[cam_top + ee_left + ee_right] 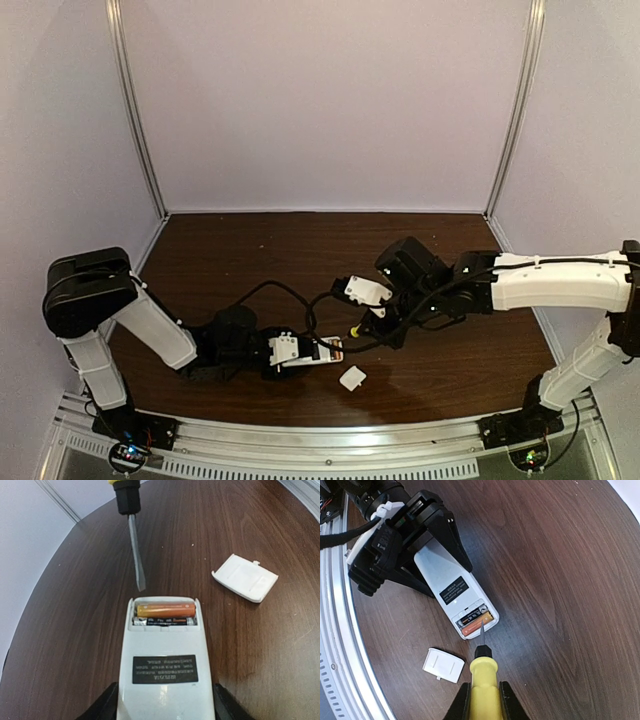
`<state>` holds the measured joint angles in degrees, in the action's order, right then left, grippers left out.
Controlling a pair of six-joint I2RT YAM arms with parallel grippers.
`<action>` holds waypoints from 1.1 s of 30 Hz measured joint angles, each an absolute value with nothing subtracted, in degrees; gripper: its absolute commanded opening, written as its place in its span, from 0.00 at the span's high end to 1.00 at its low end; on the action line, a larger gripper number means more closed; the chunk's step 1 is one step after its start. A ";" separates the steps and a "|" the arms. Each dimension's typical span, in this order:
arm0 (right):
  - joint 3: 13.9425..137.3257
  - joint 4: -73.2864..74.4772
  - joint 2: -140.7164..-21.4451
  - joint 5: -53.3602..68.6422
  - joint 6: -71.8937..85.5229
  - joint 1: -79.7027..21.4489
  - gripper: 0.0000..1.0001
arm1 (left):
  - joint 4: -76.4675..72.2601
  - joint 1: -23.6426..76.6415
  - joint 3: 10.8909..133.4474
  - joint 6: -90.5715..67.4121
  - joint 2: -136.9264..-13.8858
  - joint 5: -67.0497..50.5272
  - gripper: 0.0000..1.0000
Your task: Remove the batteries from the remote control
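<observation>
Cover (352,378) lies loose on the table (235,515), nearest the bases, just beside the remote control (165,650). Left gripper (165,706) clamps the remote control by its sides, white back up, battery bay open. Both batteries (165,610) sit in the bay: orange at the outer end, dark one behind. Screwdriver (483,677) tip hangs at the bay's end; contact unclear. Right gripper (484,700) is closed tight on its yellow handle.

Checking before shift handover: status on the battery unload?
Left gripper clamped on remote control, back up. Right gripper shut on screwdriver, tip near open compartment. Both batteries seated. Cover off, lying alongside; nothing blocking.
</observation>
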<state>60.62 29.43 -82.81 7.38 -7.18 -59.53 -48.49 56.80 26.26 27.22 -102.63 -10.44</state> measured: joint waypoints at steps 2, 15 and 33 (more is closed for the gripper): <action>60.62 29.06 -83.77 7.64 -7.22 -59.55 1.00 | -48.86 56.80 26.26 27.18 -103.13 -10.17 1.00; 62.78 28.38 -86.26 8.08 -7.35 -59.77 1.00 | -53.67 56.84 24.91 26.44 -104.27 -8.05 1.00; 64.90 29.85 -88.44 6.39 -7.77 -59.77 1.00 | -47.79 56.84 28.10 26.74 -104.27 -10.35 1.00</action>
